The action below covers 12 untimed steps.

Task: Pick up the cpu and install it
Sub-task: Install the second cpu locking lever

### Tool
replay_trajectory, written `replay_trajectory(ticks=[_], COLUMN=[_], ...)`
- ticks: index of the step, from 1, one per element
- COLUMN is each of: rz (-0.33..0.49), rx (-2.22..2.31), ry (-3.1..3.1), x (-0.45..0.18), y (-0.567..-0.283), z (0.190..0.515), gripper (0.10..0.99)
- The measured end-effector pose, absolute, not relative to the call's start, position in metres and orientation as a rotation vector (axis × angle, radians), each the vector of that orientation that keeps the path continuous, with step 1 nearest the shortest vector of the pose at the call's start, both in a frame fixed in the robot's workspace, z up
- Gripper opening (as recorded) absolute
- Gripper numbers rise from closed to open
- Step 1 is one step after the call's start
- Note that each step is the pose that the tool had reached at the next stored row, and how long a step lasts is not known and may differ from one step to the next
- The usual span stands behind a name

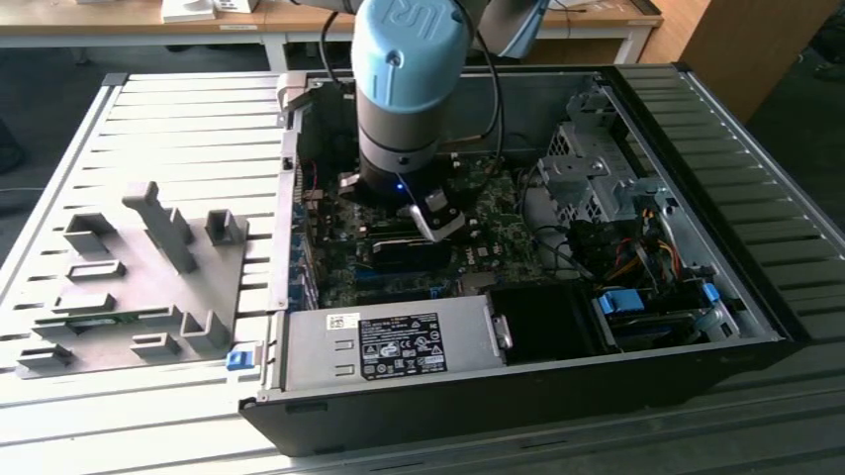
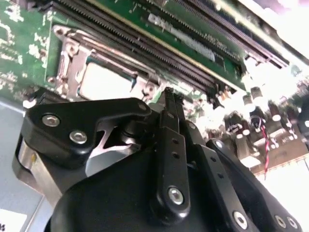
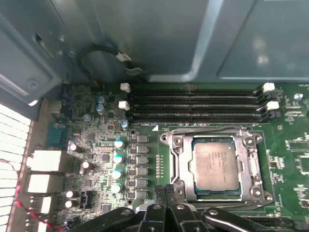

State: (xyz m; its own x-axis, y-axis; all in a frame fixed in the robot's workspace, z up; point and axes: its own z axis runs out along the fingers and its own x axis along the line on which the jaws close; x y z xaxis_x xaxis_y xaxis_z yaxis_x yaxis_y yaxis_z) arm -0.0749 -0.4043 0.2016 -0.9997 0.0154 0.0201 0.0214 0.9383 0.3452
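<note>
inside socket frame (image 3: 216,166), cpu (image 3: 215,166) seated flat; pincer (image 3: 165,191) clenched, empty, just beside frame, at cpu's 8 o'clock.

We see an open black computer case (image 1: 528,396) at the centre of the exterior view, a grey power-supply box (image 1: 390,344) along its lower edge (blue-tagged cables to its right), and a grey fixture tray (image 1: 133,287) at left.

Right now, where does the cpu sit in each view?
Exterior view: I cannot make it out; the arm stands over the motherboard.
First wrist view: cpu seated in its socket frame.
Second wrist view: cpu beyond the gripper.
Shared landmark: memory slots.
</note>
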Motion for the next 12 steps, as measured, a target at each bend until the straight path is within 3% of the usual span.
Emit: replay_trajectory(ticks=[12], rz=[-0.558], rx=[-0.029], ry=[-3.074], x=[-0.075], y=[-0.404], z=[0.23], gripper=[0.106])
